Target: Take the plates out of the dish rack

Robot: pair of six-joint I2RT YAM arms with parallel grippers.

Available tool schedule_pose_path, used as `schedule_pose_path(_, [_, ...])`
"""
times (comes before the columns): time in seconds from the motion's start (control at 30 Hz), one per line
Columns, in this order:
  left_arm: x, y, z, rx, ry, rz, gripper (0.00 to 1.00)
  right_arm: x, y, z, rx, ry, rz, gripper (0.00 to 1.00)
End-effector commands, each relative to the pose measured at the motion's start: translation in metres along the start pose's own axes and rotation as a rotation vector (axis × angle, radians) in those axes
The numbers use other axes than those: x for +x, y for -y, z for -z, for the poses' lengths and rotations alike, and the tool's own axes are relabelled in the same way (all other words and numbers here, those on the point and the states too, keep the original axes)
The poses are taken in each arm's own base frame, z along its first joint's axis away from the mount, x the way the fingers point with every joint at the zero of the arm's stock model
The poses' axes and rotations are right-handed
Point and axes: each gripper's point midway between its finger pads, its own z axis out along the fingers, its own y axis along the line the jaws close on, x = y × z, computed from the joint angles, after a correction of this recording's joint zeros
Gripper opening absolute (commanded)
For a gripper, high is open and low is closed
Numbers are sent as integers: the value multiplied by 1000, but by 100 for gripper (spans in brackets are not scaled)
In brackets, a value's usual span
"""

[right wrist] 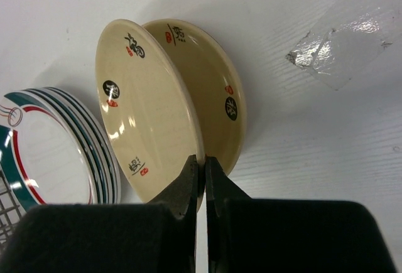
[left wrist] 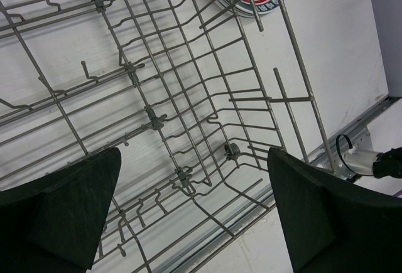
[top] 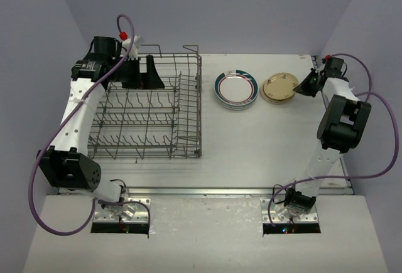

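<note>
Wrist view reveals right fingers (right wrist: 186, 188) pinching tan plate (right wrist: 144, 122); left fingers (left wrist: 69, 210) gape empty.

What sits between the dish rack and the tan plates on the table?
A stack of white plates with green and red rims, set apart from the dish rack and beside the tan plates. The top view shows it.

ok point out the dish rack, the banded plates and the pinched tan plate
dish rack (top: 188, 110), top view, right wall
banded plates (top: 236, 89), top view, top plate's centre
pinched tan plate (right wrist: 147, 128), right wrist view, face
</note>
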Motion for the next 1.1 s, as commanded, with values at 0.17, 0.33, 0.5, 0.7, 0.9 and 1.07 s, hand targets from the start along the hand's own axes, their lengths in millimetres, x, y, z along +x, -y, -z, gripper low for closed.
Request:
schedule_pose_path(0.17, [-16,8,15,-15,98,-68,100,-15,-11,2,-43,28,35,58])
schedule_pose_path(0.33, [-22,2,20,-69,142,-88,100,-27,-33,44,-73,93,140,99])
schedule_pose_path(0.5, [-21,-10,34,-163,218,-160,100,-27,-78,103,-133,186,374,99])
schedule_pose_path(0.7, [-13,-40,54,-362,326,-236,100,13,-151,191,-244,332,718,99])
schedule_pose_path(0.9, [9,-59,74,-505,386,-268,100,91,-167,226,-338,335,775,99])
schedule_pose_path(1.07, [25,-54,78,-483,415,-293,100,115,-151,233,-311,385,799,99])
